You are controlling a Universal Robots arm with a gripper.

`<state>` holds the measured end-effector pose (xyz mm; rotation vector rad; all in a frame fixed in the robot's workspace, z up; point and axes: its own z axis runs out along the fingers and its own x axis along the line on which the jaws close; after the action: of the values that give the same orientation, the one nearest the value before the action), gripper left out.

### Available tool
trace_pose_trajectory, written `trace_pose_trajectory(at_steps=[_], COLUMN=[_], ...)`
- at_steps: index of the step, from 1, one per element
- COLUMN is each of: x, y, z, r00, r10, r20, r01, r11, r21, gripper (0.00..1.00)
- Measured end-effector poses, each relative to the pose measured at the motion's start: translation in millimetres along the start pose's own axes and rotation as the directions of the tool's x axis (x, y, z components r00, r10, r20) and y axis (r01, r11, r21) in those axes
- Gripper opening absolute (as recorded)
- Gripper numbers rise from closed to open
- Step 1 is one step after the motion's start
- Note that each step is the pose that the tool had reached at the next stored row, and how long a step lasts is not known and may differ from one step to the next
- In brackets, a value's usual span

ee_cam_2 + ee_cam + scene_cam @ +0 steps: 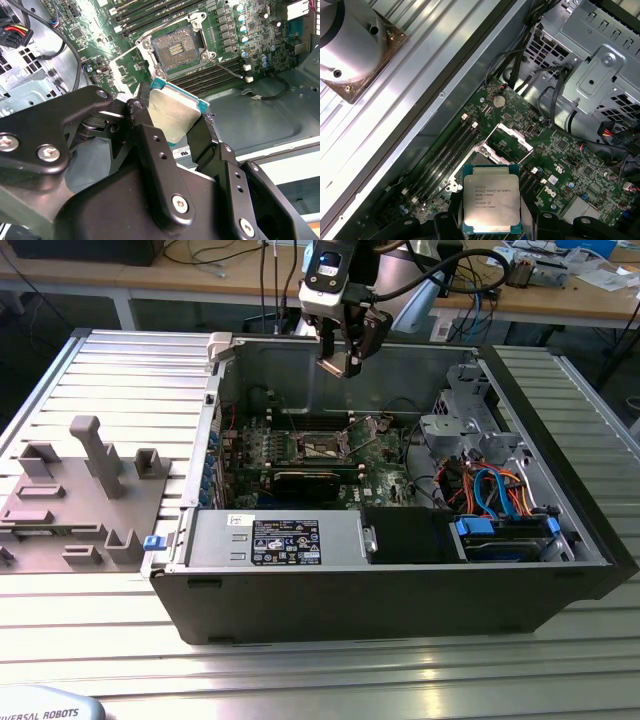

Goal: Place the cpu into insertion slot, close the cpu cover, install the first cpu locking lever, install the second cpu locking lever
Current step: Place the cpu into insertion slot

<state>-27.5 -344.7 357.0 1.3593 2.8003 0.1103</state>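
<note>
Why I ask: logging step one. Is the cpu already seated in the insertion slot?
No, the second wrist view shows the cpu clamped in the pincer, the insertion slot empty.

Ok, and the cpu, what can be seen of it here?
The cpu is a small flat square chip: silvery-grey metal top with printed lines and a thin blue-green border. The black fingers of the gripper clamp it by two opposite edges, in the air above the green motherboard inside the open case. It touches nothing else and is not in the insertion slot, which lies uncovered below.
</note>
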Motion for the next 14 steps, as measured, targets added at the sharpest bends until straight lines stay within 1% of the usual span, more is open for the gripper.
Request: trace_pose_trajectory(at_steps=[14], x=[0.0], y=[0.0], z=[0.0], r00=[1.0], r10=[0.007], r20=[0.0005], r01=[-0.007], r11=[1.0], r21=[0.0], gripper=[0.54])
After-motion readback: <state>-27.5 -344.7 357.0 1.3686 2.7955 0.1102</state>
